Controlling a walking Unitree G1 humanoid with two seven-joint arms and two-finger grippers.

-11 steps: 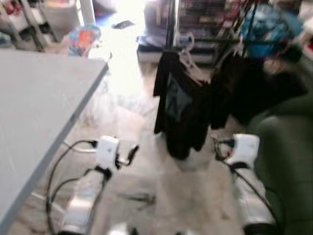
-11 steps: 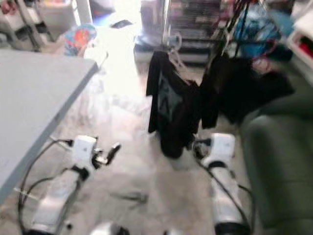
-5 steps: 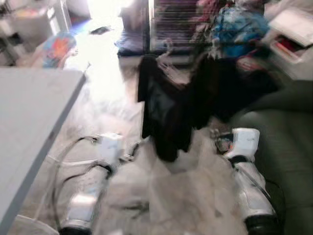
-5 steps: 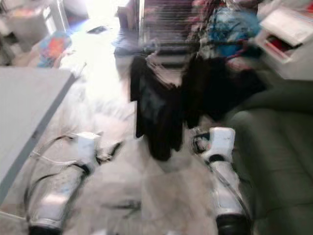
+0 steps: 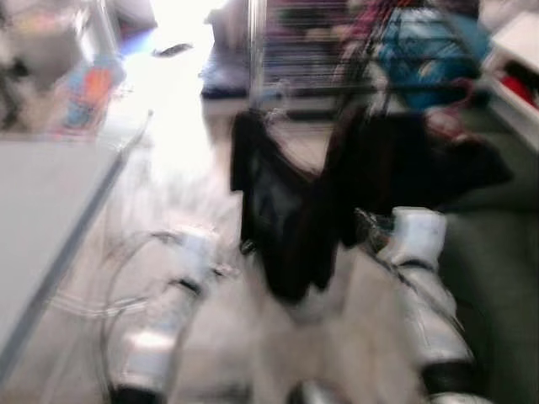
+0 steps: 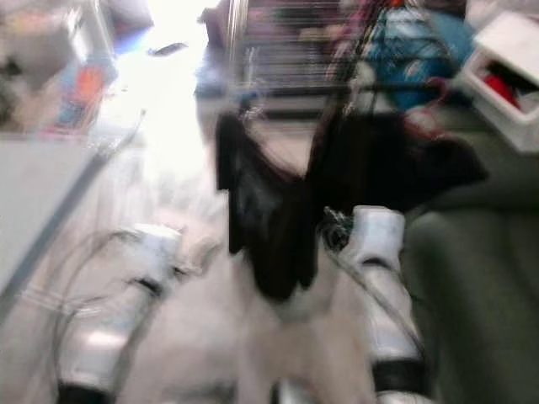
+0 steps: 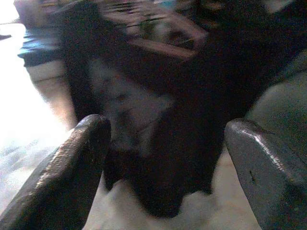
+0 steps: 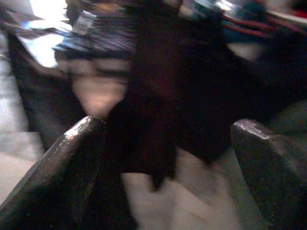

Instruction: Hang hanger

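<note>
A black garment [image 5: 282, 210] hung on a pale hanger [image 7: 163, 40] from the clothes rack [image 5: 337, 67], all blurred. The left gripper [image 7: 165, 158] and right gripper [image 8: 168, 163] were below the rack, either side of the garment, each spread wide and holding nothing.

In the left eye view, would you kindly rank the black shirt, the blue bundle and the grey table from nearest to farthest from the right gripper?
1. Black shirt, just left of the right gripper.
2. Blue bundle, beyond it, behind the rack.
3. Grey table, far left.
</note>
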